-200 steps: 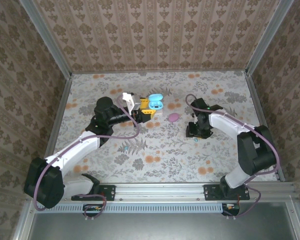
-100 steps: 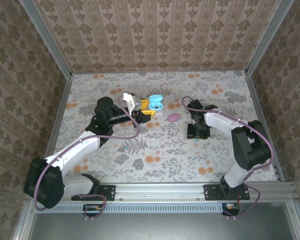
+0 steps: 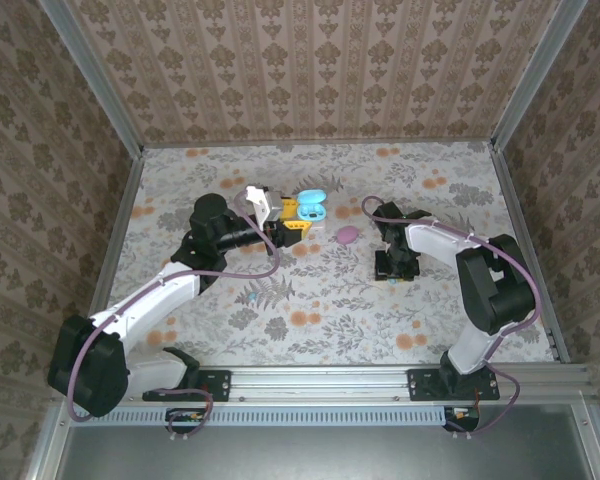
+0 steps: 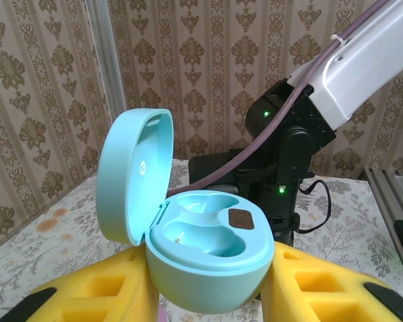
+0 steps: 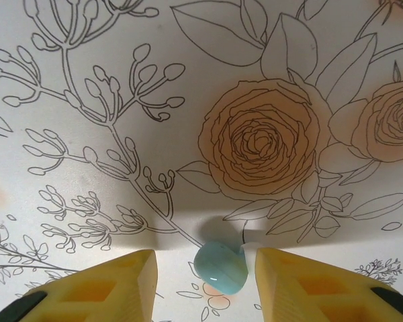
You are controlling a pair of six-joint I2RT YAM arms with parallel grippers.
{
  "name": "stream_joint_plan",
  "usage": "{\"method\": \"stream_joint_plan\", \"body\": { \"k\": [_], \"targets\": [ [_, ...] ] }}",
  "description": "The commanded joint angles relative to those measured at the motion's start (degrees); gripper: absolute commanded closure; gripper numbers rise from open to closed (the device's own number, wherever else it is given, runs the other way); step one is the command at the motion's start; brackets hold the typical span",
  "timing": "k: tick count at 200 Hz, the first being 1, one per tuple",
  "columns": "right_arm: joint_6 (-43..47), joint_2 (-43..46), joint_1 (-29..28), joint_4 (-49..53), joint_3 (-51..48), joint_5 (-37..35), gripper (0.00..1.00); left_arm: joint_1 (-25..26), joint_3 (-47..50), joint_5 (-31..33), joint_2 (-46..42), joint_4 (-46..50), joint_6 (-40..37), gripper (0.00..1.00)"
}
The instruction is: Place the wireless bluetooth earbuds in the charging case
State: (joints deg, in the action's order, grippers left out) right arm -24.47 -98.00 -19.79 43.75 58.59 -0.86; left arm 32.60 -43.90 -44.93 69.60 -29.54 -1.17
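My left pincer [image 4: 203,298] is clenched on the pale teal, pebble-shaped plastic charging case [image 4: 211,258]. Its yellow fingers [image 4: 101,295] press against the case's base at the lower left and lower right of the left wrist view. The case sits upright and open. Its rounded lid [image 4: 133,176] is hinged up toward the left of the frame, and the moulded hollows in the base face upward, with a small dark square patch beside one. Behind it, in the upper right of that view, stands my black and white right arm [image 4: 292,151].

From the top camera, the case [image 3: 311,207] is a little above the centre of the frame, at the tip of my left pincer [image 3: 292,222]. A small mauve-pink oval pebble-like object [image 3: 348,234] lies on the floral-print table [image 3: 320,320] just to its lower right.

My right pincer [image 5: 206,267] points down at the table with its jaws released. A tiny glossy teal earbud [image 5: 220,266] lies at the bottom centre of the right wrist view, between my two yellow fingers [image 5: 131,282]. It is nearer the right-hand one, and table shows on each side, so I am not gripping it. In the top view this pincer [image 3: 393,268] is right of centre, apart from the open case.
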Motion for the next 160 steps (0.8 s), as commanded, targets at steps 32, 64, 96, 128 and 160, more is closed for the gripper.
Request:
{"method": "stream_joint_plan", "body": {
  "k": [32,64,96,128,160],
  "targets": [
    [-1.1,-0.9,-0.5,1.3,1.0,-2.8,0.57,0.3,0.0,0.2,-1.4,0.1,-1.2,0.61],
    [-1.1,-1.3,-0.5,1.4,1.3,-4.4,0.6,0.3,-0.1,0.3,-1.5,0.2,-1.0,0.6],
    [-1.1,-2.0,-0.5,1.2,1.1,-4.1,0.6,0.3,-0.2,0.3,-1.6,0.3,-1.2,0.6],
    [-0.8,-1.7,-0.5,0.9,1.1,-4.8,0.62,0.3,-0.2,0.4,-1.5,0.6,-1.2,0.6],
    [-0.6,-1.2,-0.3,0.8,1.2,-6.0,0.65,0.3,-0.3,0.4,-1.3,0.5,-1.2,0.6]
  ]
}}
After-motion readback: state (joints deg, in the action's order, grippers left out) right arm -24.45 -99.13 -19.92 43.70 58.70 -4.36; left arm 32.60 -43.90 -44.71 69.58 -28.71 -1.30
